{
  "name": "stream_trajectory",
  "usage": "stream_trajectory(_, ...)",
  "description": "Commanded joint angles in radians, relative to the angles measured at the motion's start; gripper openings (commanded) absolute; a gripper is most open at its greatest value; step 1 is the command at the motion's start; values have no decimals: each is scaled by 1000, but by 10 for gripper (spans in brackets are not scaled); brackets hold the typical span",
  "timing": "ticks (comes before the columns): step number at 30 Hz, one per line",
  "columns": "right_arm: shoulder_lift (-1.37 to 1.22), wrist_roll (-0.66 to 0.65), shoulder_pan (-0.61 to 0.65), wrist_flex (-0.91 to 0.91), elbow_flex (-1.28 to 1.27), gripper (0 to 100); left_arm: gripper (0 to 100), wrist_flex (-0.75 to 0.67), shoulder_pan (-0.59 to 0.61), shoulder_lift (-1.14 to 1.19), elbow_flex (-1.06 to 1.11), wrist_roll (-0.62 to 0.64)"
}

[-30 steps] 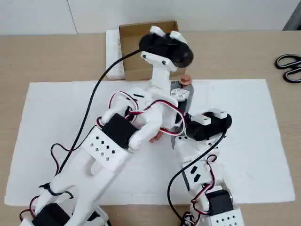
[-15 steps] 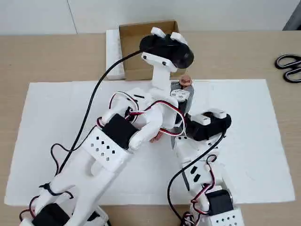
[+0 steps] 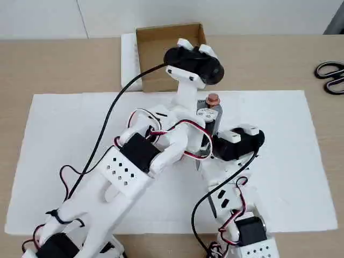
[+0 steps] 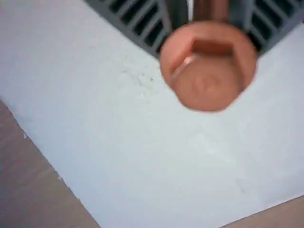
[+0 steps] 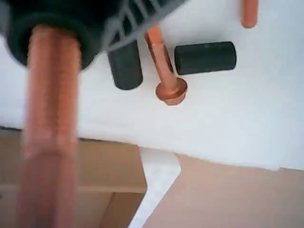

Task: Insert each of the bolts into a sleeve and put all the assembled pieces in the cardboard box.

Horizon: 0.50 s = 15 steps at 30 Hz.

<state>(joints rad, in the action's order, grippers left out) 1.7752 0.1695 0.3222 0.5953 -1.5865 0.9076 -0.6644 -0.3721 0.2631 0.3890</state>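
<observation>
One bolt (image 4: 207, 71) fills the left hand (image 4: 209, 12), a sleeve (image 5: 23, 35) the right hand (image 5: 71, 21).

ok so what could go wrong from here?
1. The bolt sticks head-first out of the left gripper above the white sheet; a weak grip could drop it.
2. Its shaft appears to run through a sleeve in the right wrist view; skew there could jam it.
3. A loose bolt and loose sleeve lie near the sheet's edge by the cardboard box; the crowded arms might knock them off.
</observation>
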Motion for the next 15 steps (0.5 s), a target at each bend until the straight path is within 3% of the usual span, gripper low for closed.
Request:
stream_trajectory(1, 7, 3, 1, -2, 11, 4, 6, -21, -5, -38, -8, 5)
stream_trajectory(15, 7, 3, 1, -2, 12, 4, 6, 15, -5, -34, -4, -43)
